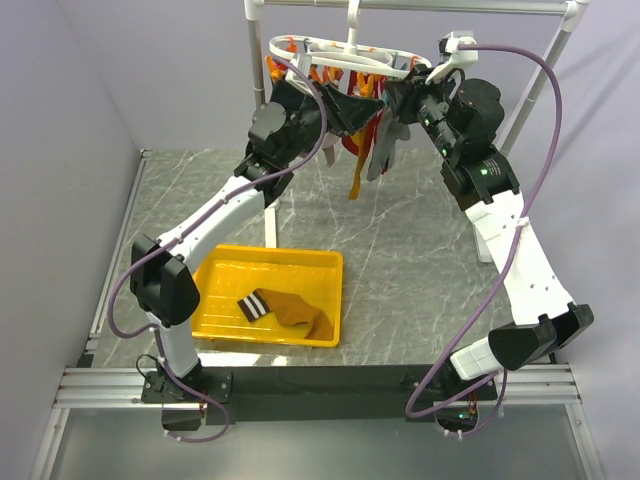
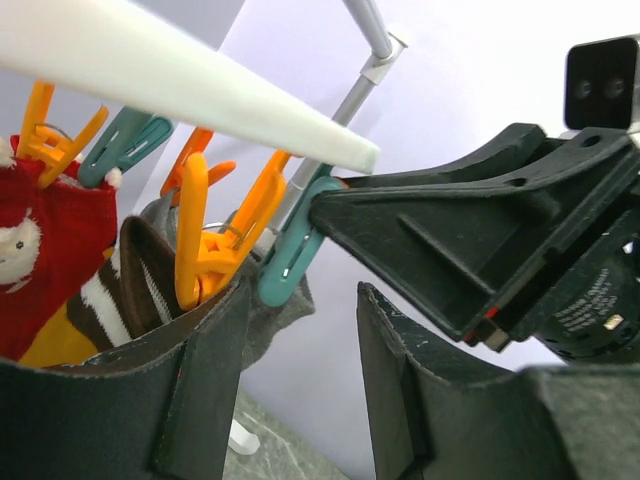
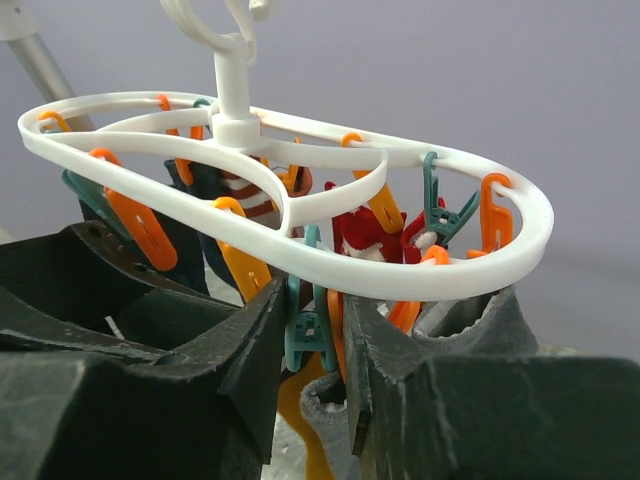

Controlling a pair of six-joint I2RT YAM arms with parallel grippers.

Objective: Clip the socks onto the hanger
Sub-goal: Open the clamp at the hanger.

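The white oval hanger (image 1: 320, 55) hangs from the rack pole at the top centre, with both grippers raised to it. One mustard sock (image 1: 355, 175) hangs from it; its striped cuff (image 2: 135, 280) sits by an orange clip (image 2: 205, 250), behind my left finger. The other mustard sock (image 1: 285, 310) lies in the yellow tray (image 1: 270, 252). My left gripper (image 1: 345, 105) (image 2: 302, 300) is open and empty, just under the ring (image 2: 180, 90). My right gripper (image 1: 395, 95) (image 3: 315, 300) is shut on a teal clip (image 3: 305, 330) below the ring (image 3: 400, 280).
Red (image 2: 50, 220), grey (image 1: 385, 150) and dark socks hang among the orange and teal clips. The white rack pole (image 1: 450, 8) and its slanted leg (image 1: 535, 85) stand behind. The right gripper's black body (image 2: 480, 230) is close beside my left fingers.
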